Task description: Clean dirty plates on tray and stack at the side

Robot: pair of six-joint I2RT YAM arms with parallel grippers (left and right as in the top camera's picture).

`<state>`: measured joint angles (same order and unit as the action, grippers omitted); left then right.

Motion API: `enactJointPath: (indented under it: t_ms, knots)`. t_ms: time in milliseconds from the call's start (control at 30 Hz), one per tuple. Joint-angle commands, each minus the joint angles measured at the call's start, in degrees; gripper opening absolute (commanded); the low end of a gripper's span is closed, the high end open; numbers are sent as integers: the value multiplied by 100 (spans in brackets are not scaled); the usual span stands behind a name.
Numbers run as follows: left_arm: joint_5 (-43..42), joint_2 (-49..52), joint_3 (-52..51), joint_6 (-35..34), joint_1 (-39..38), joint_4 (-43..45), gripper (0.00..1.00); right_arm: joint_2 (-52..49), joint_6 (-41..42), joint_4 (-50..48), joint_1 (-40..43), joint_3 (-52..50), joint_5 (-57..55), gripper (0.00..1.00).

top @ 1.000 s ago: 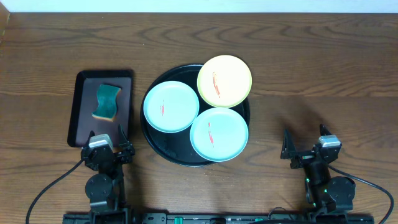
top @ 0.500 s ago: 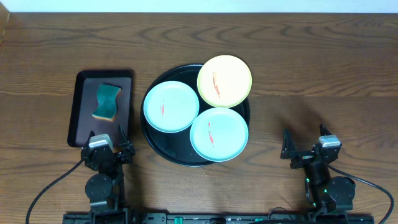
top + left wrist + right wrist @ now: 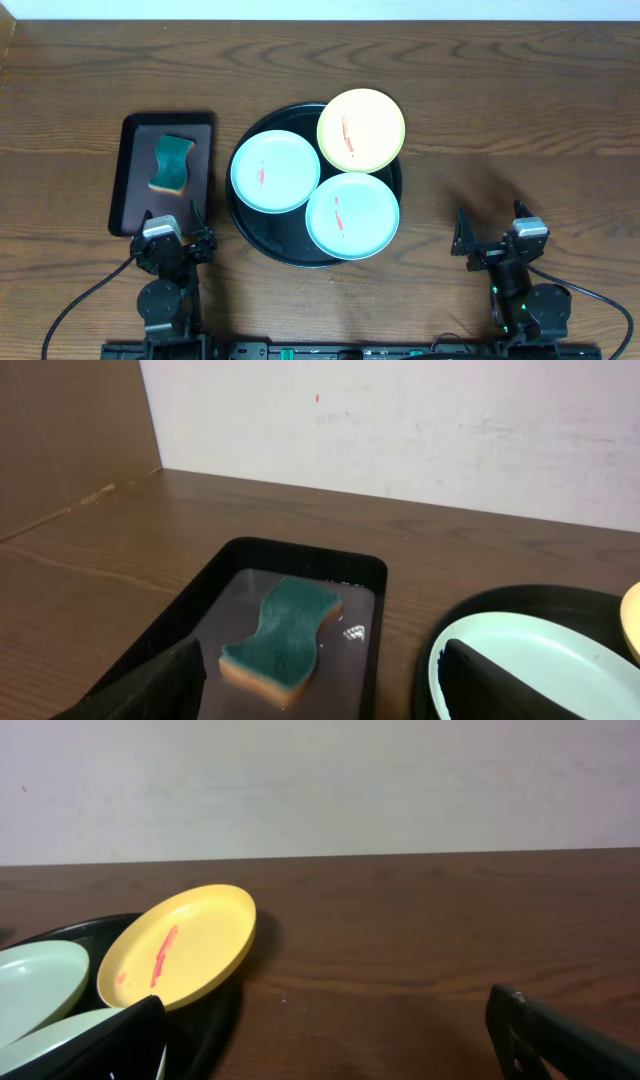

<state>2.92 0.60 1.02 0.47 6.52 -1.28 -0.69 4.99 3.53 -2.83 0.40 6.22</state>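
Flanking the tray (image 3: 268, 232) of three smeared plates (image 3: 275, 171), left gripper (image 3: 172, 218) and right gripper (image 3: 490, 226) gape wide, empty.

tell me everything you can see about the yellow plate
The yellow plate is small, round, pale yellow, plastic by its look, with a low raised edge and a thin red smear left of centre. It lies face up at the far right of the black tray, propped on the tray's rim and jutting past it, so the right wrist view shows it tilted. Its edge meets or nearly meets the left turquoise plate and the near turquoise plate; contact is unclear.
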Motion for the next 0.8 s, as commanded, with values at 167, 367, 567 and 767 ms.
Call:
enactJointPath:
  t_ms: [167, 367, 567, 767]
  knots:
    - [55, -37, -79, 101, -28, -260, 75, 20, 52, 11, -22, -9, -17, 99]
    - [52, -37, -79, 101, -28, -254, 75, 20, 52, -22, -22, -9, -17, 99]
    - [50, -37, -79, 98, -28, -254, 75, 20, 50, -155, -22, -9, -20, 99]
    - [42, -37, -66, 98, -28, -251, 75, 20, 52, -365, -22, -9, -20, 99]
